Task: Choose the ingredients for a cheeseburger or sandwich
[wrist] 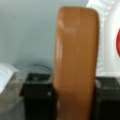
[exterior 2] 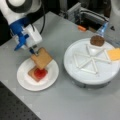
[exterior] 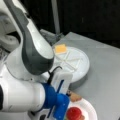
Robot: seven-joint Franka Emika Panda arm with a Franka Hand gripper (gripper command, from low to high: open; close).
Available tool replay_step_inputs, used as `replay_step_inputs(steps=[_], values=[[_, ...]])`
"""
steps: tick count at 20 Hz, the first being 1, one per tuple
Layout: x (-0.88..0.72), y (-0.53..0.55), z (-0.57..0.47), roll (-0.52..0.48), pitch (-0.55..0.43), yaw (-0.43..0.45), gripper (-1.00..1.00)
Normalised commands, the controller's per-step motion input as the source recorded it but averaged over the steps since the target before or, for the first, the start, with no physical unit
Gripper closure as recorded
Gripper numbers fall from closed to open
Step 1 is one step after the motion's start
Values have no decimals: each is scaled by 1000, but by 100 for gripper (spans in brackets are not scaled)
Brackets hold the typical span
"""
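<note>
My gripper [exterior 2: 34, 52] is shut on a brown toast square [exterior 2: 41, 58] and holds it tilted just above the white paper plate [exterior 2: 25, 80]. On that plate lies the sandwich stack [exterior 2: 37, 73]: a toast square with a red round [exterior 2: 40, 72] on top. In the wrist view the held toast [wrist: 76, 57] stands on edge between the black fingers [wrist: 37, 100], with the red round [wrist: 118, 42] at the right edge. A dark brown patty [exterior 2: 97, 40] and a yellow-orange cheese square [exterior 2: 114, 54] lie in the divided white tray [exterior 2: 75, 67]. In a front view the cheese [exterior: 60, 48] and red round [exterior: 73, 113] show.
The round divided tray [exterior: 83, 67] stands on the grey table to a front view's right of the plate [exterior: 88, 107]. Grey equipment and an orange piece [exterior 2: 81, 28] sit at the table's far edge. My arm's large white body [exterior: 27, 62] hides much of a front view.
</note>
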Motion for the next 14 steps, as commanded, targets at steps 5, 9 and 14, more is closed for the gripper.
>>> replay_step_inputs(steps=[5, 9, 14], values=[[384, -281, -76, 8, 32, 289, 100], [291, -228, -81, 14, 11, 280, 100], [250, -213, -167, 25, -29, 275, 100]])
